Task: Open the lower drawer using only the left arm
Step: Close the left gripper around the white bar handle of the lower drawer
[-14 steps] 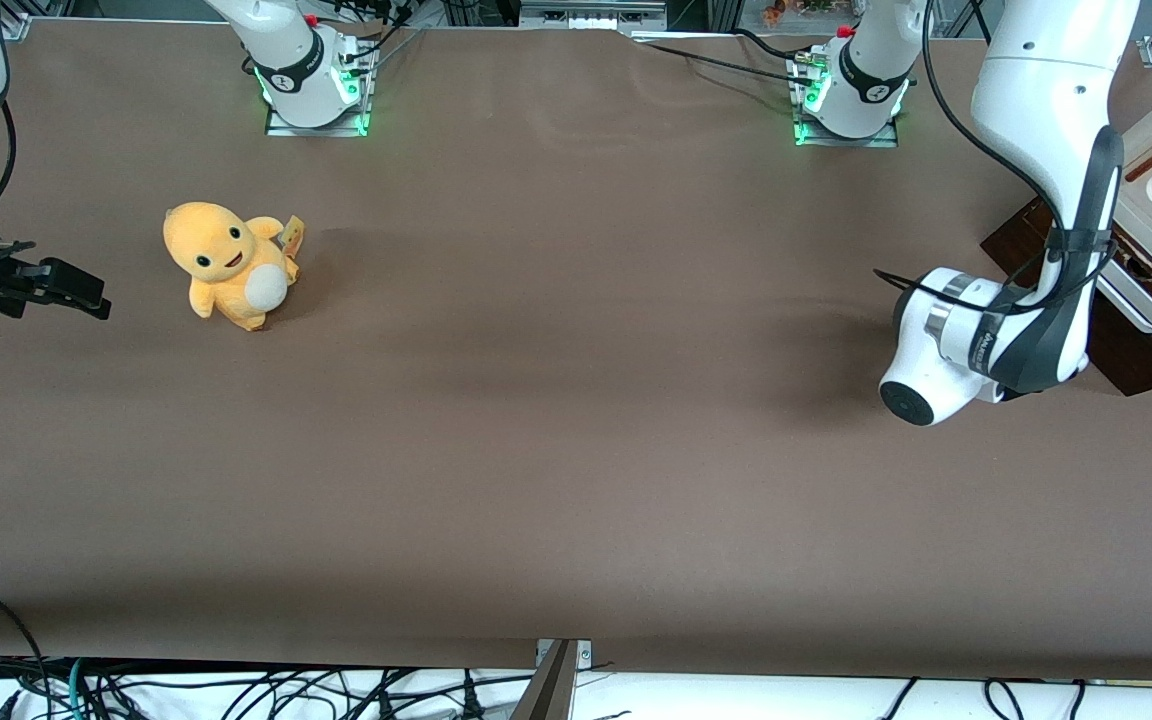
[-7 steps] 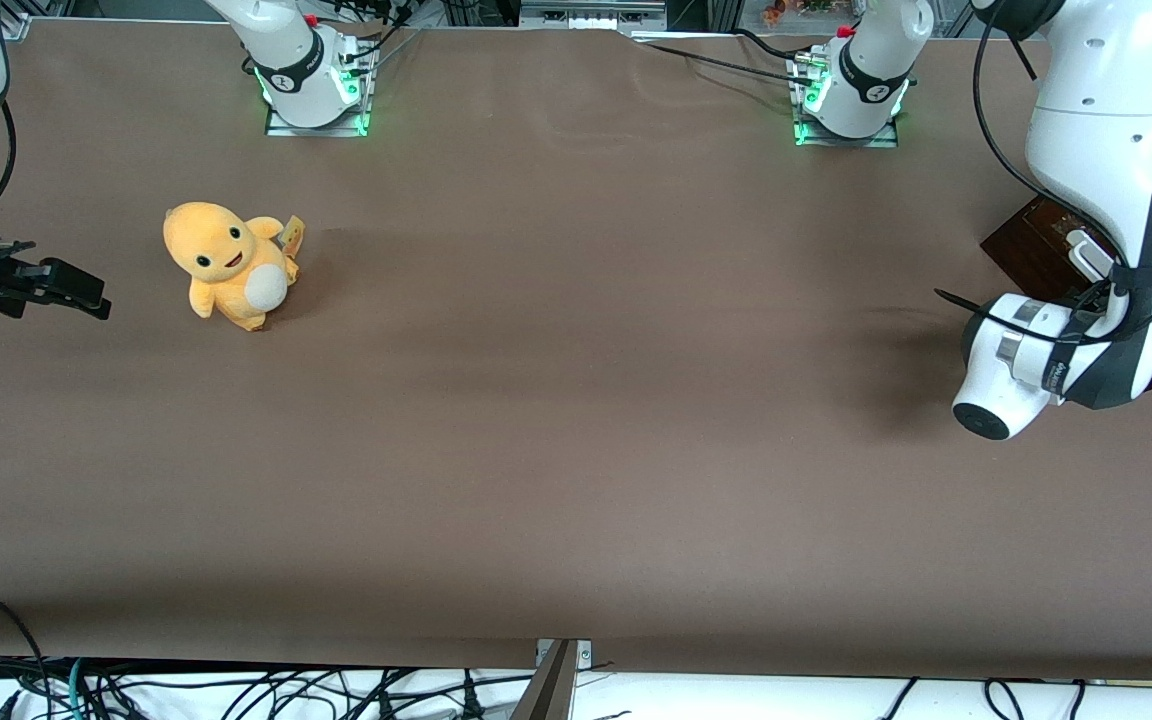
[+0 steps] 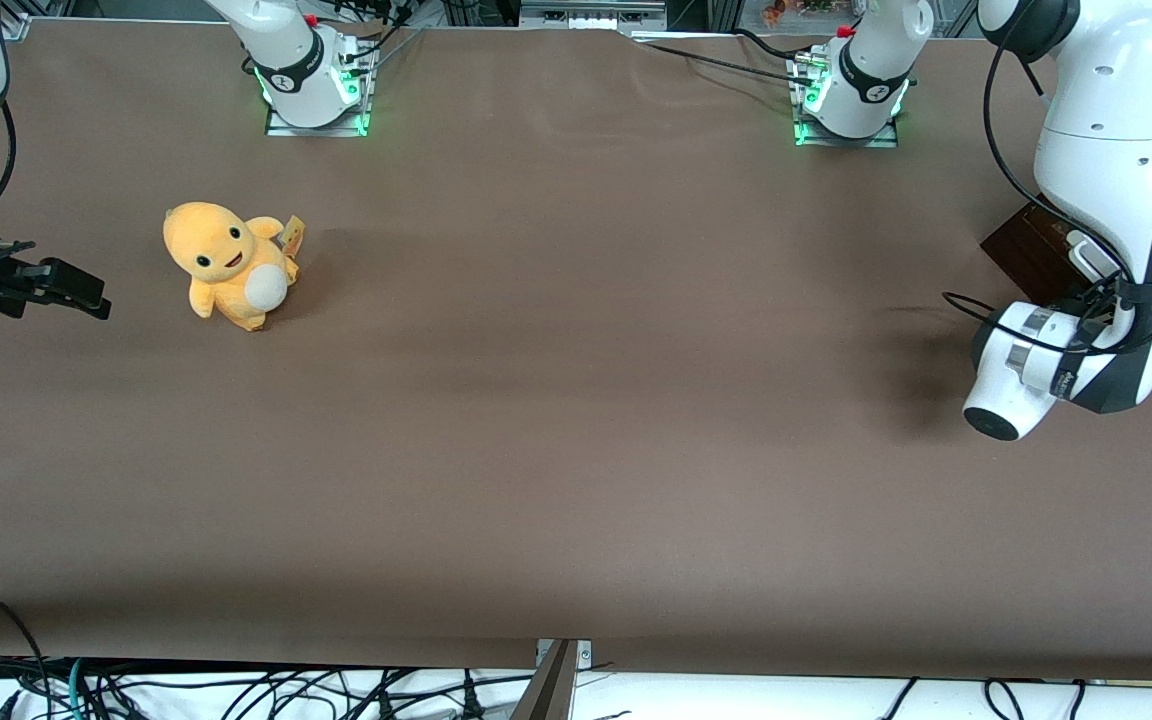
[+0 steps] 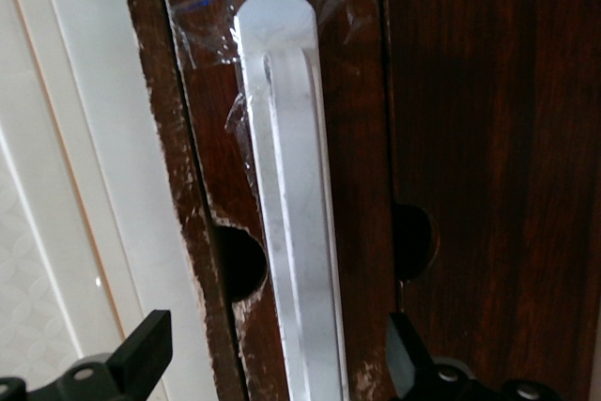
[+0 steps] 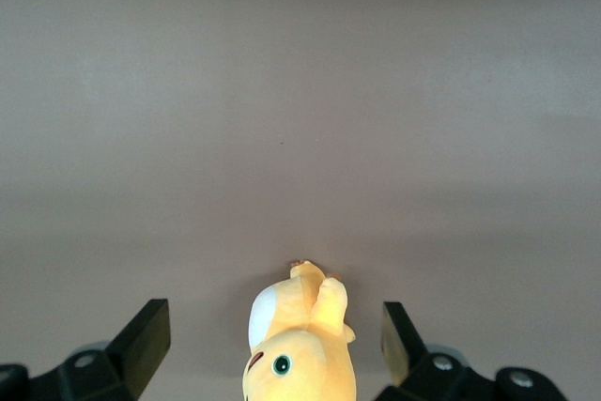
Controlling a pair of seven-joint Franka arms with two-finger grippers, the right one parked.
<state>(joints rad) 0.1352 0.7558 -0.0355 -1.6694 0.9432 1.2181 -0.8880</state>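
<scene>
gripper (image 4: 277,363): fingers wide apart, straddling the white bar handle (image 4: 291,232), touching nothing
lower drawer (image 4: 451,138): one, dark front
left arm (image 3: 1106,150): table's 3 o'clock end
plush toy (image 3: 226,265): one

I'm not making out any readable txt, brand, no. or sign: the small print on the left arm (image 3: 1061,372) wrist and the tag on the plush toy (image 3: 229,265) are too small to read.
</scene>
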